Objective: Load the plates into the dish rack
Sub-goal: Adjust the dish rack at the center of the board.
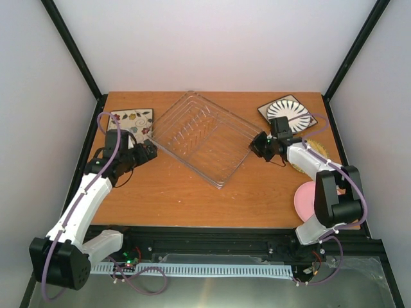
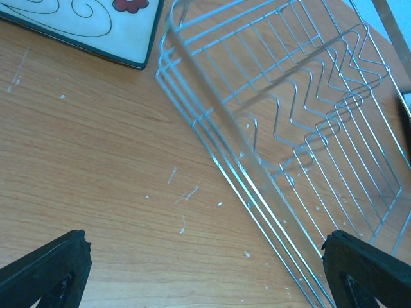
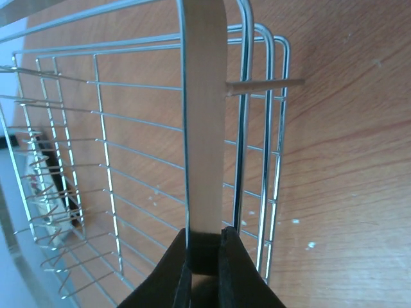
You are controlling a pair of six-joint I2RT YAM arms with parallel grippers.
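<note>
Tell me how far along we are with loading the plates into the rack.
Nothing is loaded yet: the dish rack holds no plates. In hand: the right gripper is shut on the rack's rim at its right corner; the left gripper hangs open beside its left edge. Left: all five lie on the table, the floral plate, striped plate, square plate beneath it, tan plate and pink plate.

A robotics lab test cell: plain white panels (image 1: 212, 45) in a black frame (image 1: 69, 42) enclose a wooden table (image 1: 186, 199), with a cabled left arm (image 1: 80, 202) and right arm (image 1: 308, 157) bolted to a metal rail (image 1: 212, 240)
</note>
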